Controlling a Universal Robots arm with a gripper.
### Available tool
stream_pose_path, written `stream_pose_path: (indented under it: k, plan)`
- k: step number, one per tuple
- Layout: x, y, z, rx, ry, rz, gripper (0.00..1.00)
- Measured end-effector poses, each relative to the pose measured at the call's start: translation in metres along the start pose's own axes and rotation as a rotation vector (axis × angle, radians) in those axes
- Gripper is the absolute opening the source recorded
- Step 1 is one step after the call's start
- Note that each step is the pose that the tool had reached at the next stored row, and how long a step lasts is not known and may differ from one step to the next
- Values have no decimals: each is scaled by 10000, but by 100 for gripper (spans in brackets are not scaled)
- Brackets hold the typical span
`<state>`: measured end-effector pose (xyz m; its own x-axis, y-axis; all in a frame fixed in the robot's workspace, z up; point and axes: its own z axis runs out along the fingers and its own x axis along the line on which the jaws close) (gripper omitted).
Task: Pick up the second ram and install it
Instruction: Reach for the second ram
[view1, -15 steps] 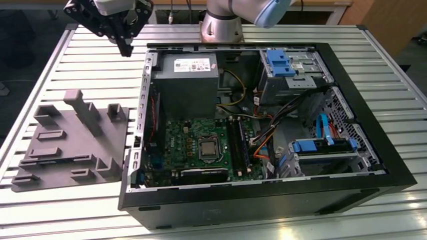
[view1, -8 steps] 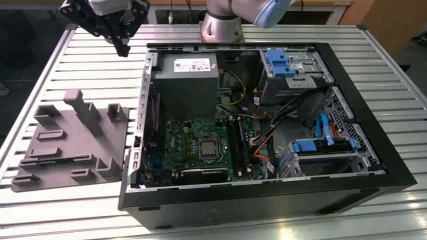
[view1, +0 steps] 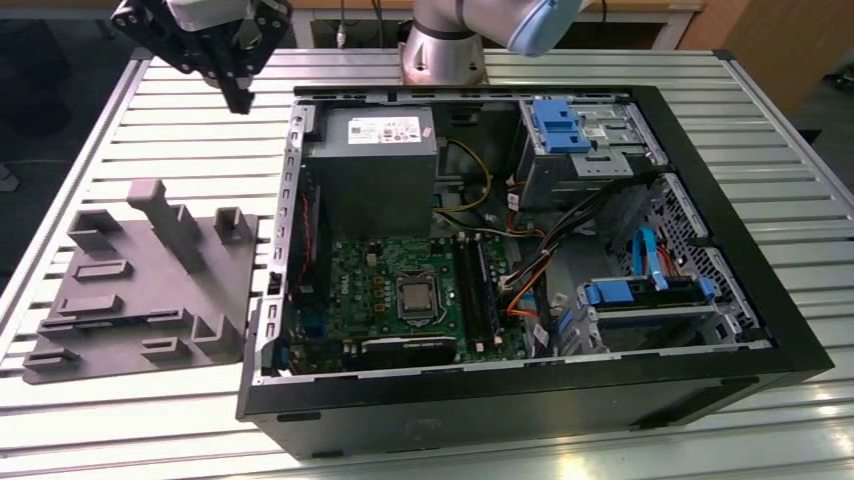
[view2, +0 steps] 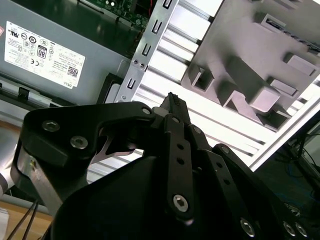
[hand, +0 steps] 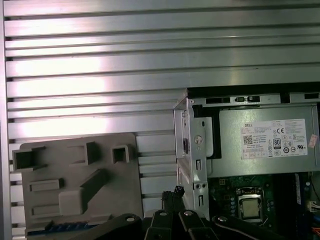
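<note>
My gripper (view1: 239, 98) hangs high over the slatted table, beyond the far left corner of the open computer case (view1: 747, 330) in the exterior view. Its black fingers are shut with nothing between them, as both wrist views show (view2: 171, 98) (hand: 175, 191). A grey fixture plate (view1: 134, 290) lies on the table to the case's left, nearer than the gripper. In the first wrist view a long, narrow dark strip (hand: 67, 226), which looks like the second ram, rests in a slot of that plate (hand: 75, 170). The green motherboard (view1: 387, 270) with its long black slots (view1: 478, 285) lies inside the case.
A grey power supply (view1: 367, 165) fills the case's far left corner. Blue drive brackets (view1: 561, 125) and orange and blue cables (view1: 527, 285) sit on the case's right side. The arm's base (view1: 441, 55) stands at the table's far edge. Upright blocks (view1: 167, 225) rise from the fixture.
</note>
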<state>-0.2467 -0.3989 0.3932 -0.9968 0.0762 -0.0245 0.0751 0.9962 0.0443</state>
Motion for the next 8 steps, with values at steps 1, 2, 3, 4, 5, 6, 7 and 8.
stream_pose_path:
  k: [1, 2, 3, 4, 5, 6, 7, 8]
  plan:
    - [9, -1, 0, 0, 0, 0, 11]
    - [17, -1, 0, 0, 0, 0, 11]
    - [23, -2, 0, -1, 0, 0, 11]
    - [29, -2, -1, 0, 0, 0, 11]
    - [35, -3, 0, -1, 0, 0, 11]
    - [42, -3, 0, -1, -1, 0, 11]
    - [48, -3, 0, -1, 0, 0, 11]
    - [53, -4, 1, 0, -1, 0, 11]
